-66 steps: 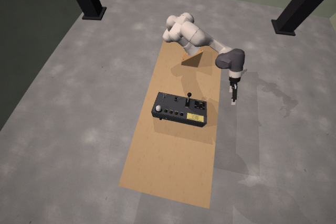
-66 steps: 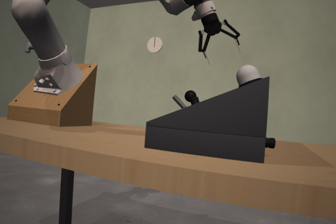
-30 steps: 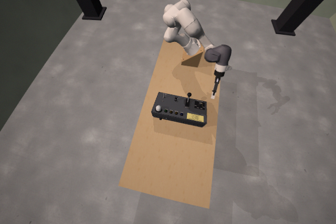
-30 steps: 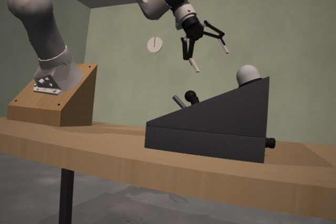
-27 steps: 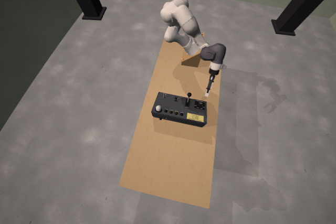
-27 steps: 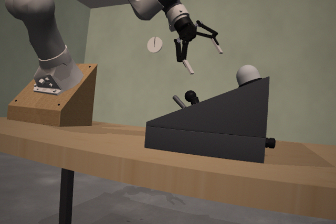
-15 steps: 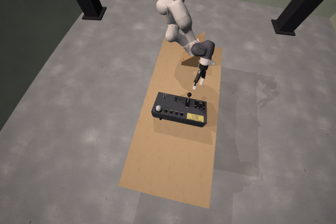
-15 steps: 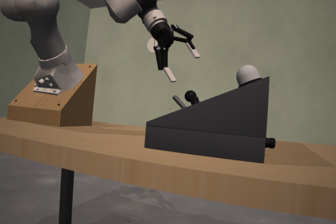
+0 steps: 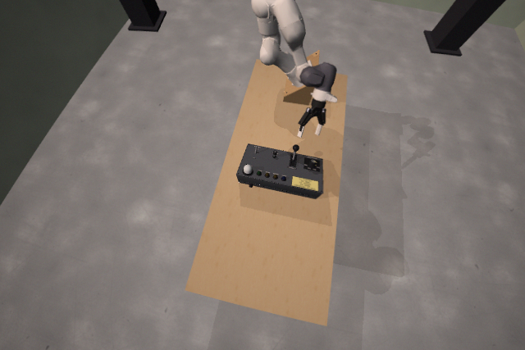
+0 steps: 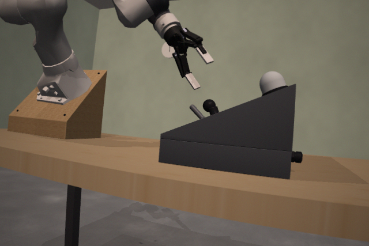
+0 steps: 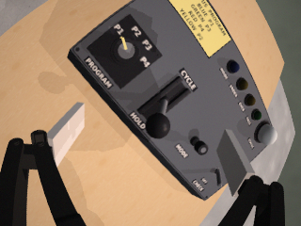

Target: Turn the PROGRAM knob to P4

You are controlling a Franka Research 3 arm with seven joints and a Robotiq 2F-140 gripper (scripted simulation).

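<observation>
The dark console (image 9: 280, 170) stands on the wooden table; it also shows in the side view (image 10: 230, 142) and the wrist view (image 11: 179, 82). Its PROGRAM knob (image 11: 126, 51) sits in a black square with marks P1 to P4, and its yellow pointer aims at P1. In the overhead view the knob (image 9: 312, 164) is at the console's right end. My gripper (image 9: 309, 129) (image 10: 199, 69) is open and empty. It hangs in the air above the table behind the console, apart from it. Its two pads frame the wrist view (image 11: 147, 145).
On the console are a black ball lever (image 11: 158, 124) in a CYCLE slot, a small toggle (image 11: 199, 146), a row of coloured buttons (image 11: 244, 90), a white dome (image 10: 272, 81) and a yellow label (image 11: 195, 14). The arm's wooden base block (image 10: 59, 109) stands behind.
</observation>
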